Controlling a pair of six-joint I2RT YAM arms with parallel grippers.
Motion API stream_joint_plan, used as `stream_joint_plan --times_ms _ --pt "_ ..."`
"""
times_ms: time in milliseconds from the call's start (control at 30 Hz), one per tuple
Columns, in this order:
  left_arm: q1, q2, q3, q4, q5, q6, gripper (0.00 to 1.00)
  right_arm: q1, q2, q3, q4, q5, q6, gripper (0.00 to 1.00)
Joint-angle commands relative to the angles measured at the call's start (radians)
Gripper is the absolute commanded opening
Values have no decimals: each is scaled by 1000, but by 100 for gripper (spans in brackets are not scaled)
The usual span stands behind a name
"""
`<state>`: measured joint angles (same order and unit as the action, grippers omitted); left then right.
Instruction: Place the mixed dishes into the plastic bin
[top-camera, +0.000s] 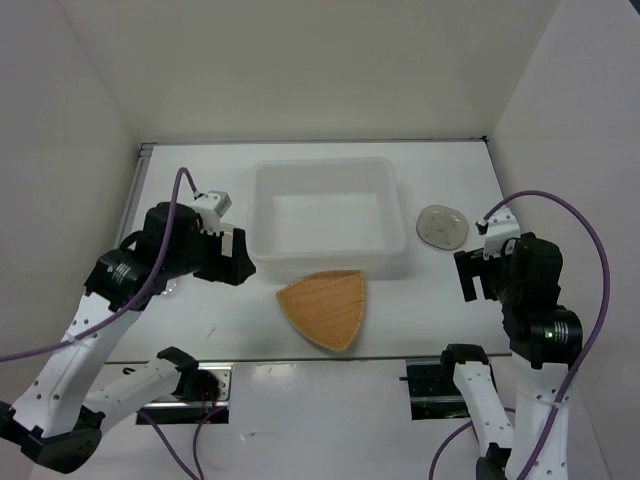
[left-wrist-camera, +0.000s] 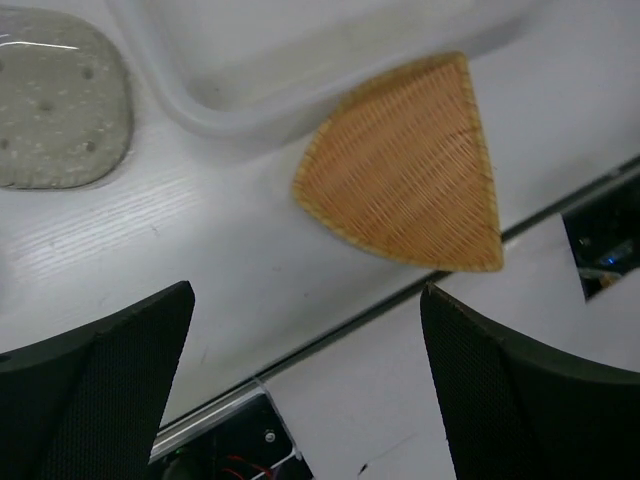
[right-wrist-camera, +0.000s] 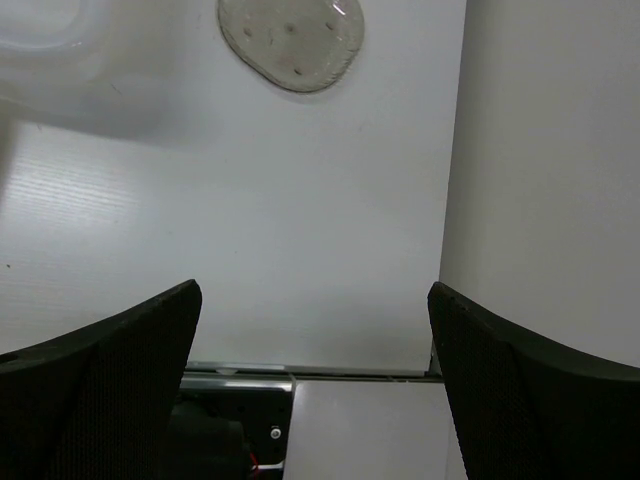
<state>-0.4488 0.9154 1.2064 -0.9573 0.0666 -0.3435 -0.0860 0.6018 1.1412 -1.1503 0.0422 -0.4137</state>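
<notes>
Both left fingers (top-camera: 236, 257) and right fingers (top-camera: 477, 277) spread wide, empty; orange-tan ribbed triangular plate (top-camera: 325, 305) just beside translucent bin (top-camera: 262, 215), near table's front edge.

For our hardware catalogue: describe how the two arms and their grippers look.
The left arm and right arm have white links and black joint housings. A purple cable loops from each. The left gripper and right gripper are black with finely textured inner faces. A green light glows on the right arm.
</notes>
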Motion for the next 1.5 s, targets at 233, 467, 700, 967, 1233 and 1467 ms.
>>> stream_joint_plan --times_ms 233,467,700,967,1233,1467 --pt "-73 -147 -289 262 423 -198 100 -20 23 -51 75 82 42 98" --pt "-111 -322 -551 563 339 -581 100 -20 12 -31 124 45 85 98" --pt "-168 -361 -820 793 222 -896 100 -41 -17 -63 133 -5 92 98" --pt "-220 -582 -1047 779 110 -1127 100 -41 -17 -63 133 -15 82 98" --pt "-269 -676 -1176 778 32 -1259 100 -14 -8 -72 133 -15 82 98" --pt "-289 -494 -1108 802 42 -1204 100 8 1 -72 133 -15 82 98"
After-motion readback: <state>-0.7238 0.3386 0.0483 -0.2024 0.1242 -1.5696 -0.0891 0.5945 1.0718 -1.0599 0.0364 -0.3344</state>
